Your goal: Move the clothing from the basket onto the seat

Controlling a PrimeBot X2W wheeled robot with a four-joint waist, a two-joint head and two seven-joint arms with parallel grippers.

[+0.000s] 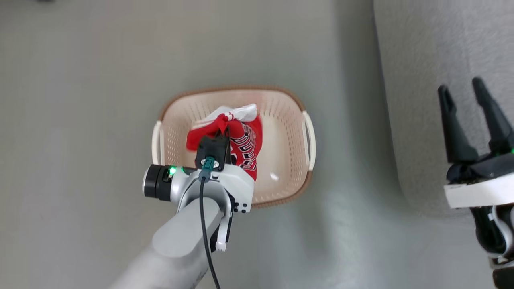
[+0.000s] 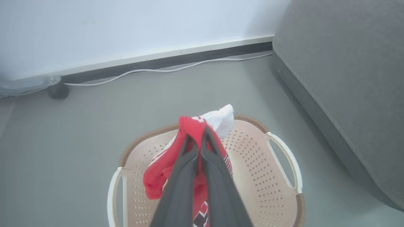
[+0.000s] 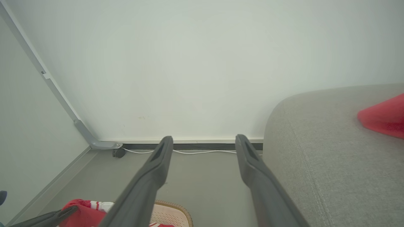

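The left gripper (image 2: pixel 198 134) has its two fingers pinched tight on a bunch of the red clothing (image 1: pixel 249 140), which hangs over the cream basket (image 1: pixel 289 120) on the floor (image 1: pixel 80 120), while the right gripper (image 1: pixel 459 85) stands spread wide and empty beside the grey seat (image 1: pixel 421 60), where another red garment (image 3: pixel 383 116) lies.

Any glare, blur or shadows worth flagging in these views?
Head view: soft throughout, small glint inside the basket, shadow band on the floor beside the seat. Left wrist view: left gripper, shut on the clothing, blurs near the lens. Right wrist view: flat, even light; right gripper tips sharp.
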